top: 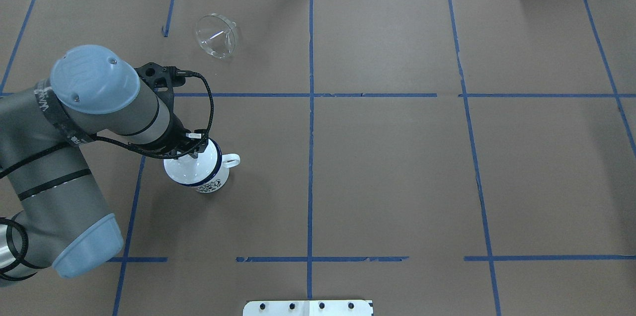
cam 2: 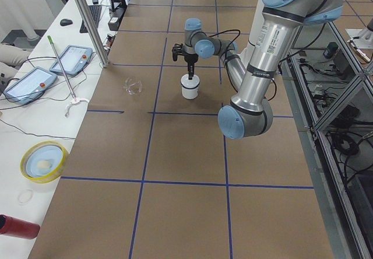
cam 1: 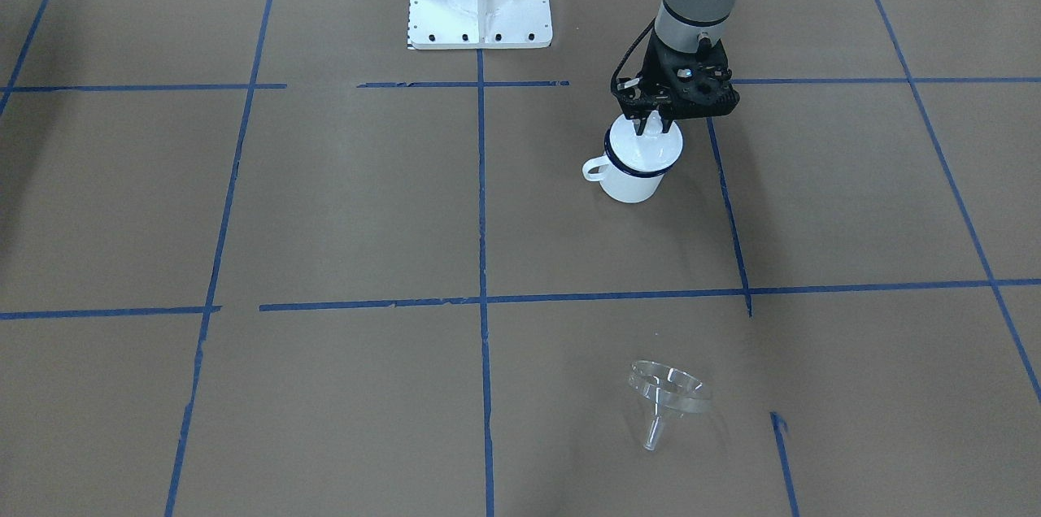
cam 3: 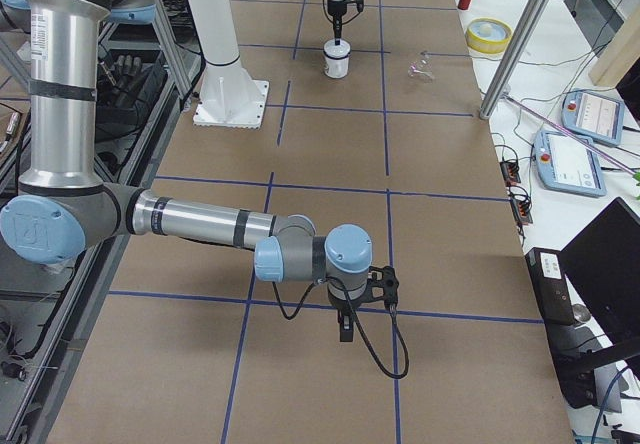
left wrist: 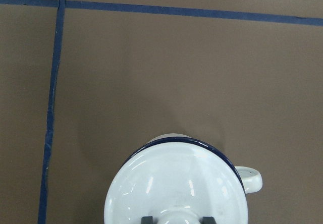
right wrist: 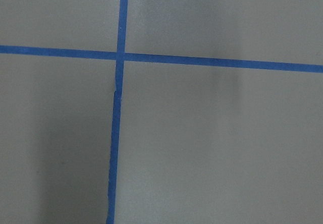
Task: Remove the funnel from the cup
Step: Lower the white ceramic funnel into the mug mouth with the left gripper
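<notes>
Presently, the cup [cam 1: 630, 180] is seen standing upright on the brown-papered table [cam 1: 325, 200], with its loop handle turned toward the table's middle. Its mouth is covered by a white domed lid [cam 1: 644, 147] that is seated within the dark blue rim, so whatever lies under the lid is hidden. The funnel [cam 1: 667, 397] is found outside the cup and well apart from it. It is laid tilted on the table, propped on its wide rim and its spout, in the next square marked by the blue tape lines [cam 1: 481, 200] on the operators' side. The left arm [top: 94, 102] is brought in from the robot's left and bent at the elbow, and its wrist is turned straight down over the cup. The left gripper [cam 1: 653, 127] is lowered onto the lid's knob [left wrist: 176, 216], which is clasped between the two dark fingertips [left wrist: 147, 219], one at each side, as is shown in the left wrist view. The right arm [cam 3: 200, 226] is stretched low over the table, far from the cup and the funnel, and the right gripper [cam 3: 345, 332] is pointed down near a tape line. Whether its fingers are parted or closed cannot be told. Only a crossing of tape lines is shown in the right wrist view.
</notes>
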You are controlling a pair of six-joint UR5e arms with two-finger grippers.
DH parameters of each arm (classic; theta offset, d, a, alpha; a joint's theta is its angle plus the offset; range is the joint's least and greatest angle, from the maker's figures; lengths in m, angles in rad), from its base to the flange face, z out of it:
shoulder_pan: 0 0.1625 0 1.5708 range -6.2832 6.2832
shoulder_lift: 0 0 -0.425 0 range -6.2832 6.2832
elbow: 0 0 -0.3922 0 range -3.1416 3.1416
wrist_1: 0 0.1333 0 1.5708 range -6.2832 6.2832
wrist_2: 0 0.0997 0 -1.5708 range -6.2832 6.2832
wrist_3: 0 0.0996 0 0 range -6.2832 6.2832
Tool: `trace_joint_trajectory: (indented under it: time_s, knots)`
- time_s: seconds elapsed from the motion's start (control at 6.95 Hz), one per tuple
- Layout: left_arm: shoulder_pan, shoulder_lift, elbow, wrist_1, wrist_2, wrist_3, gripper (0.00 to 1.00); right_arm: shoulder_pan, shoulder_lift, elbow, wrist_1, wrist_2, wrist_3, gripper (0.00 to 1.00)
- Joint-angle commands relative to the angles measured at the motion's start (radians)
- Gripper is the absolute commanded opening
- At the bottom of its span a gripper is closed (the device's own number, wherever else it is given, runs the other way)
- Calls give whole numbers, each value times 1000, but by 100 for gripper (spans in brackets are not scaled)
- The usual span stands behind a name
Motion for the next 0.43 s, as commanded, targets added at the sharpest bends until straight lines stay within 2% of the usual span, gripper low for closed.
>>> trace_joint_trajectory:
  time_s: [0.0, 0.14, 0.29]
  knots:
    - [1, 1, 4, 0, 0, 5, 8, 0, 0, 0, 0, 0, 0, 100]
    - [1, -1, 1, -2, 0, 5, 27, 0, 0, 0, 0, 0, 0, 100]
    - [1, -1, 1, -2, 0, 3, 90, 0, 0, 0, 0, 0, 0, 100]
